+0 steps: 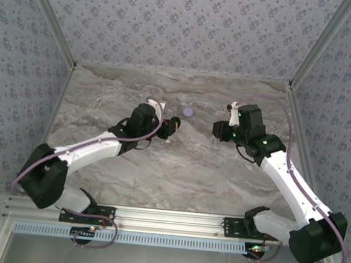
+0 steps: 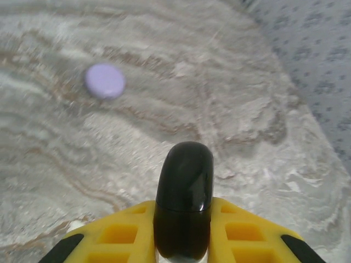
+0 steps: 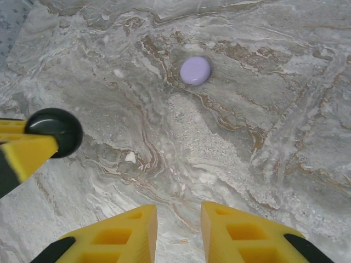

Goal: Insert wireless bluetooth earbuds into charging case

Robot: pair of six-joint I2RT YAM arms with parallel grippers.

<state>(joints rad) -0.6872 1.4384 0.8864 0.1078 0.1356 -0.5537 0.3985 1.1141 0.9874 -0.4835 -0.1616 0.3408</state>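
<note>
Worktop point(image 1: 178, 169): grey-brown marbled slab, enclosed on three sides by walls point(image 1: 185, 27) papered in a small floral print. Left end effector point(image 2: 184, 211): reaching toward the worktop's middle, its yellow fingers point(image 2: 241, 233) clenched on the charging case point(image 2: 184, 186), a glossy black rounded piece pinched edge-on, its upper half standing out past the fingertips. The top view places that case point(image 1: 175, 125) at the tip of the left end effector point(image 1: 171, 126), just below and to the left of the lilac disc point(image 1: 188, 111). In the right wrist view the same case point(image 3: 55, 131) sits at the left edge, beside one yellow finger of the left end effector; it is held clear of the surface. Right end effector point(image 3: 178, 227): released, its yellow fingers point(image 3: 241, 235) parted, bare marble showing between them; it faces the left one across the middle point(image 1: 219, 131), the two apart. Lilac disc point(image 3: 195, 70): flat on the marble, untouched, beyond both end effectors. Pale speck point(image 3: 130, 158): tiny, lying on the worktop just below the left fingers in the top view.
</note>
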